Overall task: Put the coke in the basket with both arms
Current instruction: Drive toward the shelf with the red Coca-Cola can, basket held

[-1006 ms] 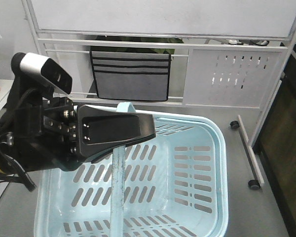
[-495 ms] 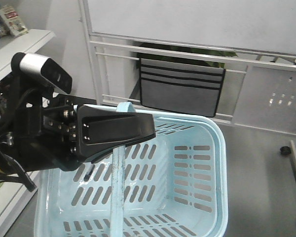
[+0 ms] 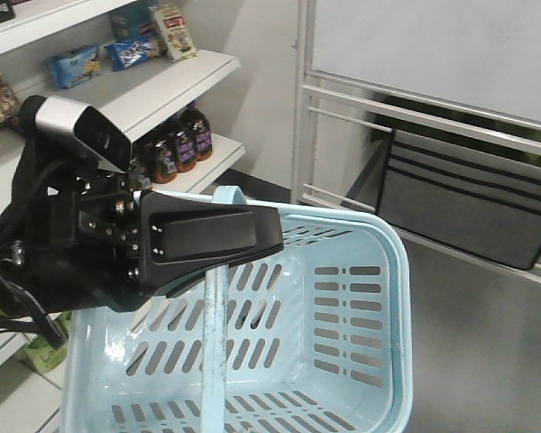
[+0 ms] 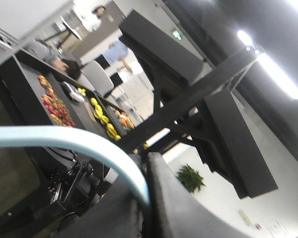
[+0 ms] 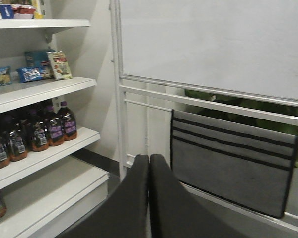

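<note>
The pale blue basket [image 3: 398,271] fills the lower front view and hangs by its flat blue handle [image 3: 213,343]. My left gripper [image 3: 272,244] is shut on that handle near its top. In the left wrist view the handle [image 4: 64,139] curves down between the black fingers of the left gripper [image 4: 148,161]. My right gripper [image 5: 149,158] is shut with nothing between its fingers, pointing toward a white frame. The inside of the basket shows only slotted walls. The coke is out of view.
White shop shelves [image 3: 167,86] stand at the left with dark juice bottles [image 3: 176,149] and snack packs [image 3: 173,32]. The same bottles [image 5: 39,131] show in the right wrist view. A white metal frame [image 3: 305,99] with a grey fabric pocket [image 3: 487,203] stands behind the basket.
The whole view has swung left: the frame and grey pocket slid to the right and the shelves came into view. The left gripper keeps its hold on the basket handle.
</note>
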{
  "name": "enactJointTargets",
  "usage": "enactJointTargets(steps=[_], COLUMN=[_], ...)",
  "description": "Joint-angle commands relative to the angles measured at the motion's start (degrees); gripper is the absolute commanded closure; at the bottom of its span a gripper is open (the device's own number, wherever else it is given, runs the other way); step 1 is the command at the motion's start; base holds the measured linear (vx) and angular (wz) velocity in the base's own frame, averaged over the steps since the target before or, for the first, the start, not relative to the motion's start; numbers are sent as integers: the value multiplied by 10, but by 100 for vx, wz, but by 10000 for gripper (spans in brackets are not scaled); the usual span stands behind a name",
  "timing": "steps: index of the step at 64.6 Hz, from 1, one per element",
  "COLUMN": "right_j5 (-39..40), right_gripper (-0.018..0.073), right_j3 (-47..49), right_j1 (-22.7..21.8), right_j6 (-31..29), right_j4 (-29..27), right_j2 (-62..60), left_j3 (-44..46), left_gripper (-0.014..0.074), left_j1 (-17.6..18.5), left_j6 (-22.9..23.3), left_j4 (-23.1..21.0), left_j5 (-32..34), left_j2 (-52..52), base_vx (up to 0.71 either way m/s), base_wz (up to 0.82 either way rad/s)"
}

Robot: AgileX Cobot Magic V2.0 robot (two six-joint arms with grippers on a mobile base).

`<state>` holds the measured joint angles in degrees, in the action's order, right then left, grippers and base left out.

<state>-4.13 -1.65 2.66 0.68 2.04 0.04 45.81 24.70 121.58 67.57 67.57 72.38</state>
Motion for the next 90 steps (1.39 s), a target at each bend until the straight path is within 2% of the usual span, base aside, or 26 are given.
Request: enactJointTargets(steps=[1,90], right_j5=[41,41], right_gripper=[569,569], right_j3=[-3,-3], right_j1=[-4,-4], right_j6=[-1,-1], right_j4=[4,4], right_j2=[10,10], left_j3=[16,16], left_gripper=[603,603], left_j1=[4,4], left_j6=[-7,-7], left_j4=[-48,-48], left_j5=[111,111], left_j2=[-16,-16], base_vx=[13,11], base_wz=[50,41])
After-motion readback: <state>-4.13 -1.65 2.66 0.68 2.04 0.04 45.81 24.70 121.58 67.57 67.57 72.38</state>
